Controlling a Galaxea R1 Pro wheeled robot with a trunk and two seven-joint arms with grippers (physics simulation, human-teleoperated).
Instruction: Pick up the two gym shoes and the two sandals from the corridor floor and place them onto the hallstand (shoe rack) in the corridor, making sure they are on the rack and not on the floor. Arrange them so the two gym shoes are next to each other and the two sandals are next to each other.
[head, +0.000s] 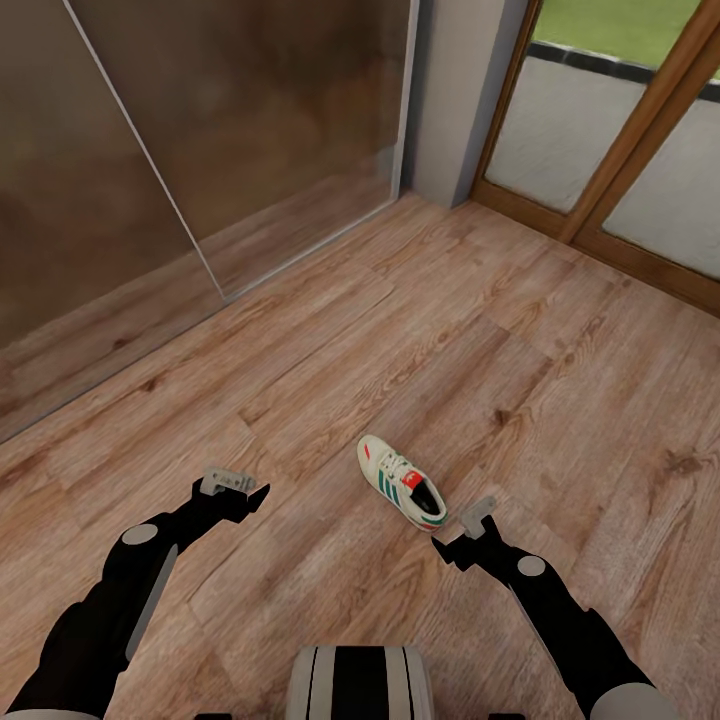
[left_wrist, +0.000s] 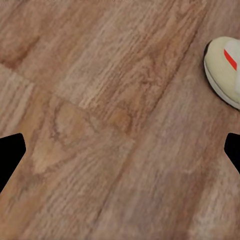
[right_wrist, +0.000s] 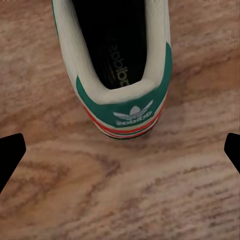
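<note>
Shoe (head: 400, 479) lay on floor (head: 420, 330), upright, toe pointing away, heel toward robot. Right tool (head: 452, 545) hung just behind heel, fingers spread wide, empty, apparently lined up for heel-end grasp. Left tool (head: 252, 497) hung over bare planks beside shoe, likewise spread wide, empty. Glass door (head: 620, 150) stood beyond.

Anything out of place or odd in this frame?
One gym shoe lies alone on the corridor floor, upright on its sole, undamaged. Its pair is not beside it. The right tool hangs open just behind its heel; the left tool hangs open over bare planks. Nothing is spilled.
</note>
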